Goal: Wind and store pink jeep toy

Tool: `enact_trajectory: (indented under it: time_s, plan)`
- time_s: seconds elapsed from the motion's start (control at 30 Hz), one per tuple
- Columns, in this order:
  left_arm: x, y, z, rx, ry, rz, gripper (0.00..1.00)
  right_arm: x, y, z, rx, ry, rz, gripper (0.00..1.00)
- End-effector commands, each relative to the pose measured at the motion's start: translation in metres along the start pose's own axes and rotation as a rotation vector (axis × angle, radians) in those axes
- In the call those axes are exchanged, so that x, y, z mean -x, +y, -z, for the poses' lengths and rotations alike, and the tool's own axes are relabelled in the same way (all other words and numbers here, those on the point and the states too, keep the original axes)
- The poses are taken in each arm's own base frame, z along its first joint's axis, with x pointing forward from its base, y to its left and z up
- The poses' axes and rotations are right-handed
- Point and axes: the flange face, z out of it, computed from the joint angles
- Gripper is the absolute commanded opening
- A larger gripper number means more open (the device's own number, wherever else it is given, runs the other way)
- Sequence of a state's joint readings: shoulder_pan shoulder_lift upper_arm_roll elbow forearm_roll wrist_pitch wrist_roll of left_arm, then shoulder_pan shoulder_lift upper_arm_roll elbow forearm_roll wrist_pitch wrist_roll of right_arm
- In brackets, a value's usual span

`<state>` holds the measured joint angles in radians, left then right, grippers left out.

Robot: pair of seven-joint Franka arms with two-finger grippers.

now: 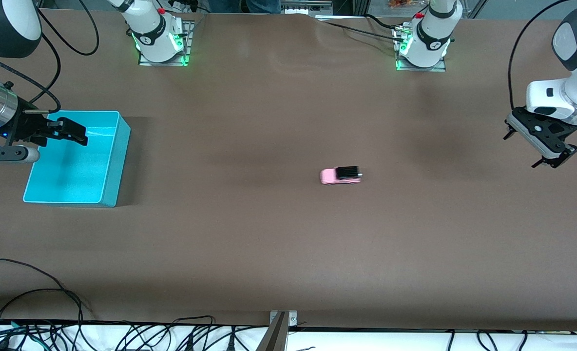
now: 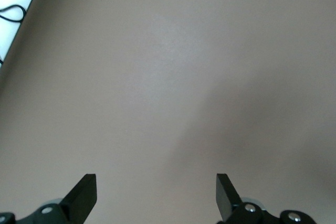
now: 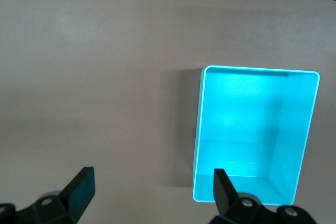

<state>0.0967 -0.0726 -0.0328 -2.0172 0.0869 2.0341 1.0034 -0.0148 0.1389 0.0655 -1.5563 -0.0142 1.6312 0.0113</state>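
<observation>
Brown table (image 1: 269, 234): both claws wide open, empty

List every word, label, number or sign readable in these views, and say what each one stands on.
None can be read.
Jeep: no lettering shows on its pink body or black roof.
Bin: plain turquoise walls, no label in either view.
Arm bases: each bears a small round dark mark, too small to read.
Table: bare brown surface, nothing printed.
</observation>
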Motion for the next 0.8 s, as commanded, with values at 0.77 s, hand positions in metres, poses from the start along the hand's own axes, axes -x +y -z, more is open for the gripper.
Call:
enact_trajectory:
  time_s: [0.77]
  plan:
    - [-0.068,0.009,0.031,0.182,-0.199,0.556,1.00,0.000,0.001,0.003,-0.015,0.006,-0.008,1.00]
